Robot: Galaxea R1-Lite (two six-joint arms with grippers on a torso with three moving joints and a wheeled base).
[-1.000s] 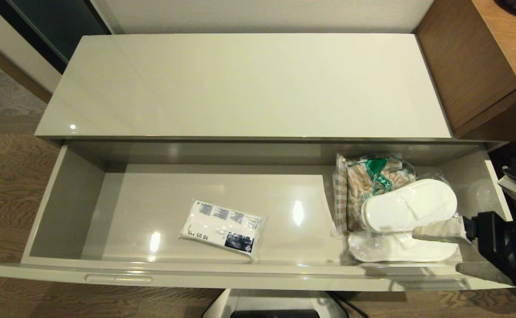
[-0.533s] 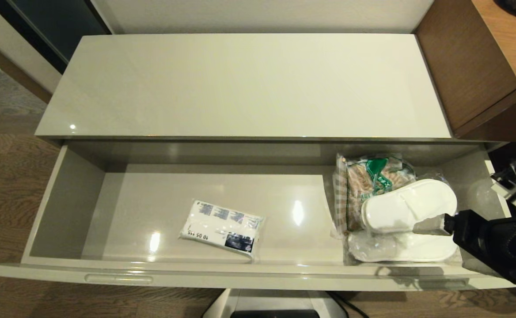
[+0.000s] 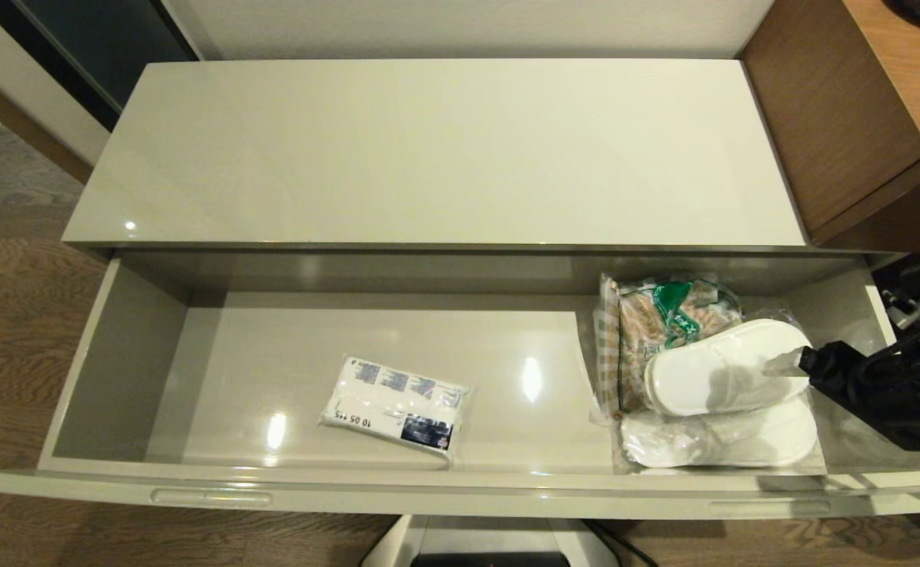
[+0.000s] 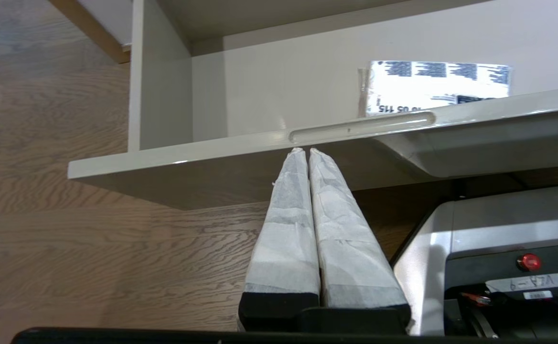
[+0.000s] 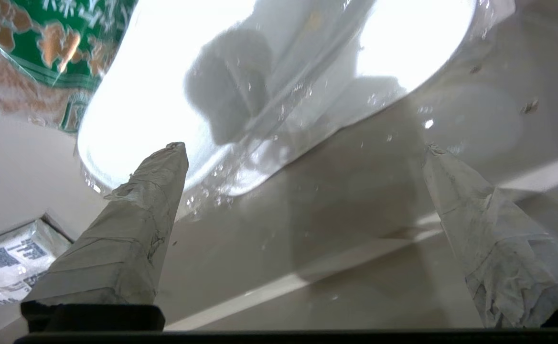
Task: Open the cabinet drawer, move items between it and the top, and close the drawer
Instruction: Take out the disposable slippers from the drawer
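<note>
Jaws wide on the right gripper [image 3: 783,366] by the slippers [image 3: 724,370], drawer [image 3: 444,492] open, nothing on the top [image 3: 436,150] yet.

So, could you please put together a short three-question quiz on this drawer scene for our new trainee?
1. True or false: the top carries the tissue pack.
2. Which item does the right gripper face? A) tissue pack B) slippers C) snack bag
3. Fill in: the left gripper, above the cabinet drawer front, is ____.

Key: 1 false, it lies in the open drawer; 2 B, open jaws, no grip yet; 3 shut.
</note>
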